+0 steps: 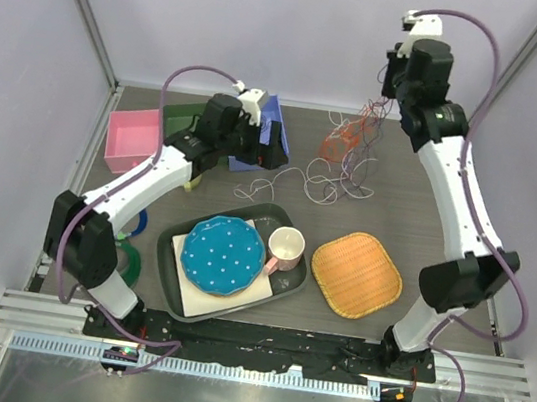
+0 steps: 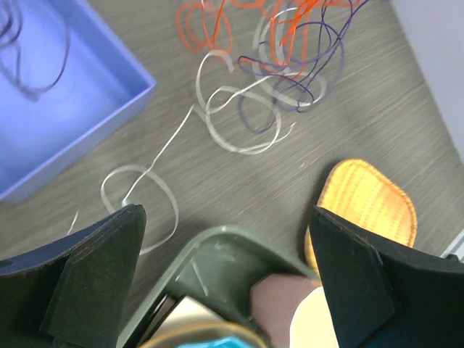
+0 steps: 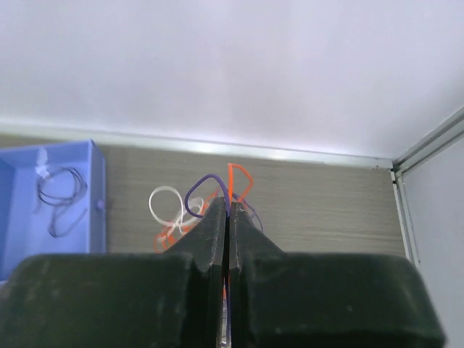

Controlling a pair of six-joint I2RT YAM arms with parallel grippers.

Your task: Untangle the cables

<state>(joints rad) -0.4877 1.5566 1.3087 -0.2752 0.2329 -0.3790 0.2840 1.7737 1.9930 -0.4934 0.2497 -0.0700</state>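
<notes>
Cables [image 1: 346, 144]: one loose tangle of orange, purple and white strands at the far middle of the bench [image 1: 399, 205]. Its long axis runs diagonally from far-right to near-left. The orange and purple loops bunch at the far-right end, and a thin white tail trails out near-left toward the tray [image 1: 169, 247].

Right hand [image 1: 384, 81] is raised above the far-right end of the tangle. In the right wrist view its fingers [image 3: 214, 233] are pressed together on an orange strand and a purple one, which loop out just past the tips. White loops sit beyond and to the left. I can't tell whether any white strand is also in the grip.

Left hand [image 2: 225, 268] has its jaws wide apart and grips nothing. It hangs over the gap between the blue bin [image 2: 109, 109] and the tray. The end loop of the white tail lies on the bench just ahead of its left finger, and the main tangle is further ahead, well apart from it.

Around:
- The blue bin is just left of the tangle, with a dark strand lying inside it, separate from the bundle.
- The pink bin [image 1: 132, 135] is further left.
- The tray sits near of the white tail and holds a dotted plate [image 1: 223, 253] and a mug [image 1: 285, 249].
- The woven mat [image 1: 356, 273] is right of the tray, near of the tangle and not touching it.
</notes>
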